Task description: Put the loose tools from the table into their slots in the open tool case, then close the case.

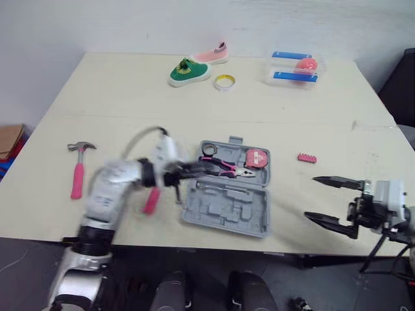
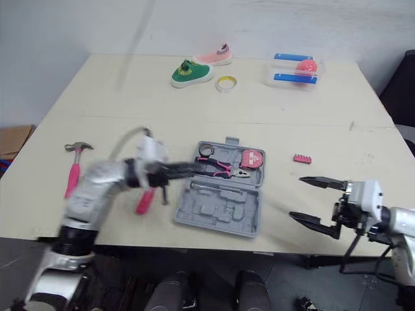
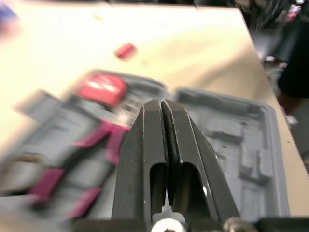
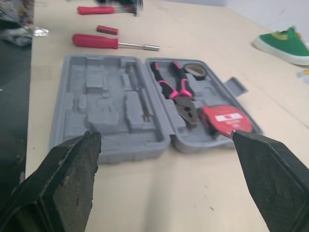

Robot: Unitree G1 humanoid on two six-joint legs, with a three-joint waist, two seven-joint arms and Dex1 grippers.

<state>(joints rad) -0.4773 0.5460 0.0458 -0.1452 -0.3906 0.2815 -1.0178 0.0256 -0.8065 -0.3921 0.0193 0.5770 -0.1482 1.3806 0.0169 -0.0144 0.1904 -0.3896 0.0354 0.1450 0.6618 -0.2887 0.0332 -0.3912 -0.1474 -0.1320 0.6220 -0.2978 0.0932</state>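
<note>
1. The case [image 1: 227, 197] is lying open on the table [image 1: 130, 97], with both halves flat.
2. The pliers [image 1: 224, 167] and tape measure [image 1: 257, 157] are sitting in slots in the case's far half.
3. The left gripper [image 3: 161, 106] is hovering over the case's far-left corner, by the pliers' handles. Its fingers are pressed together with nothing between them.
4. The right gripper [image 1: 311, 196] is hanging to the right of the case, well apart from it, spread wide and empty.
5. The screwdriver [image 4: 96, 41] is lying just left of the case.
6. The hammer [image 1: 78, 178] is lying farther left, well apart.
7. A small pink block [image 1: 307, 157] is lying right of the case's far half.
</note>
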